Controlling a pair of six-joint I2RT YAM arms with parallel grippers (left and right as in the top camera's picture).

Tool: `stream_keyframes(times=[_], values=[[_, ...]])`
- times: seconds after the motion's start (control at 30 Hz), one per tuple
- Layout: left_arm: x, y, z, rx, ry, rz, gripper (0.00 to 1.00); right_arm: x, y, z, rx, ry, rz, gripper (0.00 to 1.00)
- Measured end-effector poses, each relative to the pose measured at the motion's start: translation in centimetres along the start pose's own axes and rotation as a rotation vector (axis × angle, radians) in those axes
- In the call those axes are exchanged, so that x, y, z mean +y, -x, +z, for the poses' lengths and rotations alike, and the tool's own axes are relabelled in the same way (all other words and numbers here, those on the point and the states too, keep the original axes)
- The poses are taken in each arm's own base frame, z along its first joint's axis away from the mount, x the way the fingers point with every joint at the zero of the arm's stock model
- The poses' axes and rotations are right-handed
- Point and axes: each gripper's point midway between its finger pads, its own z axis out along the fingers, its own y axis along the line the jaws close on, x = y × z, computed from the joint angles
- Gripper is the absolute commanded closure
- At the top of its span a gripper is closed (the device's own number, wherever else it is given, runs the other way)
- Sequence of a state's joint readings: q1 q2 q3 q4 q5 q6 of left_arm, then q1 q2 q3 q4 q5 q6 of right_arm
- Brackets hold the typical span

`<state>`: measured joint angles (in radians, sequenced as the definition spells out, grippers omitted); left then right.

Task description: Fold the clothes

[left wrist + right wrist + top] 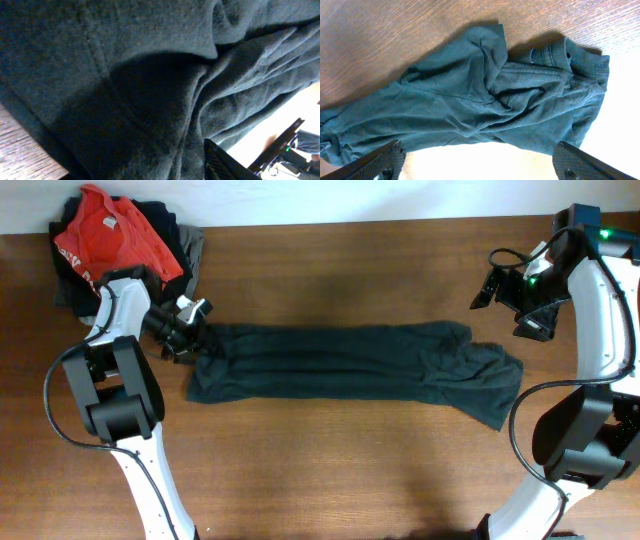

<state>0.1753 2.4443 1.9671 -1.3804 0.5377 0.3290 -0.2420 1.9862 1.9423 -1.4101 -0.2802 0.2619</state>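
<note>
Across the middle of the brown surface [330,480] the dark clothes [350,365] lie stretched out long. My left jaws are right at the left end, close against the cloth, and I cannot tell if they pinch it. My right jaws hang wide near the right end, holding nothing.

Clad in glossy white, curved shells along the left arm [118,305] and the right arm [603,310], jointed by blocky matte-black motor housings, with a thin black cable [46,395] looping loose beside each. Finished in black hardware at both ends: left pincer [183,330] dark with a small white part on top, right pincer [512,308] dark with green lights glowing close by at the wrist. Up close from the right wrist, flat black fingers [375,161] with a finely dotted grip texture and a round screw hole near each base.
</note>
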Motion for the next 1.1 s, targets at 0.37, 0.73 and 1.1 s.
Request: stream_keyframes(times=[0.37,0.73,1.1], values=[[0.9,-0.2,0.7,0.019,0.022,-0.040,0.99,0.0,0.0,0.0,0.000,0.000,0.000,0.01],[2.2,-0.8,0.0,0.055,0.143,-0.132,0.99,0.0,0.0,0.0,0.000,0.000,0.000,0.01],[7.3,-2.3,-6.3,0.086,0.425,-0.255,0.99,0.0,0.0,0.0,0.000,0.000,0.000,0.01]])
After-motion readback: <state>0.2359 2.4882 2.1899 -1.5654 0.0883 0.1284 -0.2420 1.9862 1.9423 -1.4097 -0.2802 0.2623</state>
